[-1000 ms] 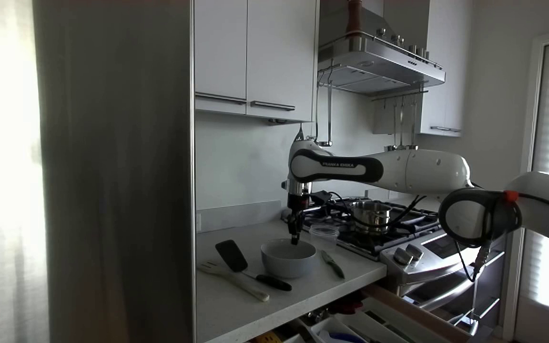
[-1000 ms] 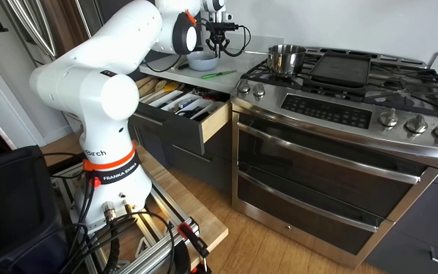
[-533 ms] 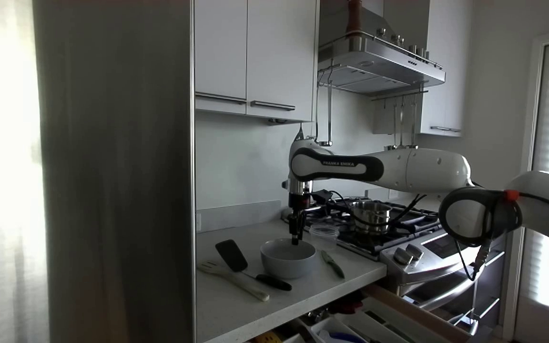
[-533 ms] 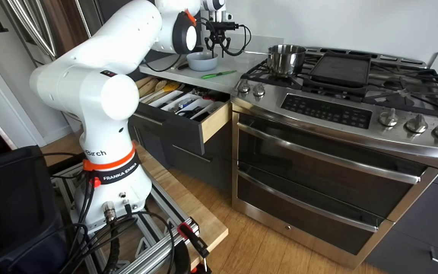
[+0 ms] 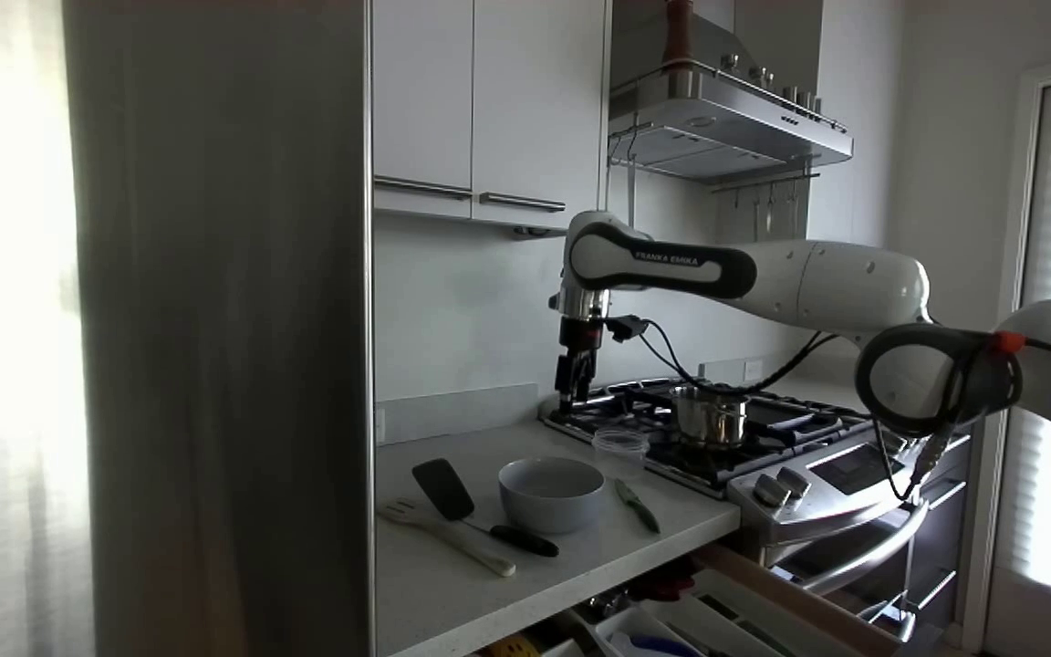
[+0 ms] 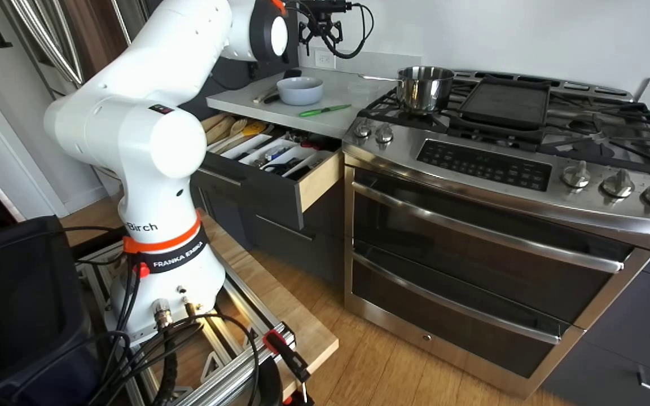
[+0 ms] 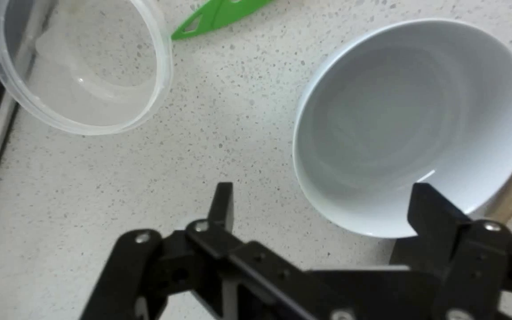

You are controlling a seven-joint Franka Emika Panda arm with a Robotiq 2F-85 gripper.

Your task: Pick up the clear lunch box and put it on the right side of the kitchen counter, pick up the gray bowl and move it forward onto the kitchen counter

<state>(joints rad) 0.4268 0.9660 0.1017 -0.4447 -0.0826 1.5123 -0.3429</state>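
Observation:
The gray bowl [image 7: 385, 111] stands upright on the kitchen counter [image 7: 171, 169], and nothing shows inside it. Both exterior views show it too, as a pale round bowl [image 5: 551, 511] [image 6: 301, 93]. Close to the stove sits the clear lunch box [image 7: 91, 84], a round translucent tub, seen faintly in an exterior view as the lunch box [image 5: 621, 447]. My gripper [image 7: 322, 186] is open, its jaws wide apart with nothing between them. In both exterior views the gripper [image 5: 571, 399] [image 6: 323, 49] hangs well above the counter, higher than the bowl rim and touching neither container.
A green knife [image 6: 325, 110] lies in front of the bowl. A black spatula [image 5: 443, 490] and a wooden fork [image 5: 452, 538] lie beside it. The gas stove with a steel pot [image 6: 424, 93] adjoins the counter. Below, a utensil drawer [image 6: 319, 194] stands pulled out.
My gripper's jaws have spread apart at the bowl's rim, letting it go. The arm has then risen away from it. The bowl stays where it was on the counter.

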